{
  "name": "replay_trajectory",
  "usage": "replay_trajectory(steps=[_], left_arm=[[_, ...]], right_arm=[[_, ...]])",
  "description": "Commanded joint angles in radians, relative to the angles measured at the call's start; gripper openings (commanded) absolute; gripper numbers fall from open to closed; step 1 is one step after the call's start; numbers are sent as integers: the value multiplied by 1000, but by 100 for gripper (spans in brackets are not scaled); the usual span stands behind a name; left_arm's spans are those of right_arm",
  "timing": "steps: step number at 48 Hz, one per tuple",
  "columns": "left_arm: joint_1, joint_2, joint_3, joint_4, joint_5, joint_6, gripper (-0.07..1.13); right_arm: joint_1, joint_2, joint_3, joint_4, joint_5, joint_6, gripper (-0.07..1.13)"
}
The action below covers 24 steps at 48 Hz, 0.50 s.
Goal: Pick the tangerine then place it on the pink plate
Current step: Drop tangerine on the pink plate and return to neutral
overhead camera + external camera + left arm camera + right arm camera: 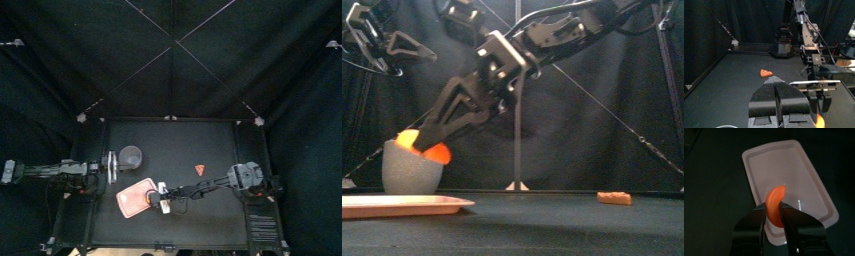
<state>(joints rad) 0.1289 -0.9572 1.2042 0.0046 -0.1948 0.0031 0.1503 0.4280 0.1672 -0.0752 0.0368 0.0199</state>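
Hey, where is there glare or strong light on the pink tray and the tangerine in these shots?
Right wrist view: the flat pink tray carries a pale sheen beside the orange toy tangerine, which the right gripper holds in shut jaws. Front view: the tangerine is lit brightest on its upper left. Top view: the tray is the brightest patch on the dark black table.
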Motion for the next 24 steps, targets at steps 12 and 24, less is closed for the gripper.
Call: replay_trajectory(steps=[12, 24], left_arm=[[5, 3, 5, 0, -8, -2, 16], [5, 3, 15, -11, -12, -3, 16]], right_arm=[[-28, 106, -172, 9, -9, 2, 80], [-64, 60, -138, 14, -26, 2, 83]])
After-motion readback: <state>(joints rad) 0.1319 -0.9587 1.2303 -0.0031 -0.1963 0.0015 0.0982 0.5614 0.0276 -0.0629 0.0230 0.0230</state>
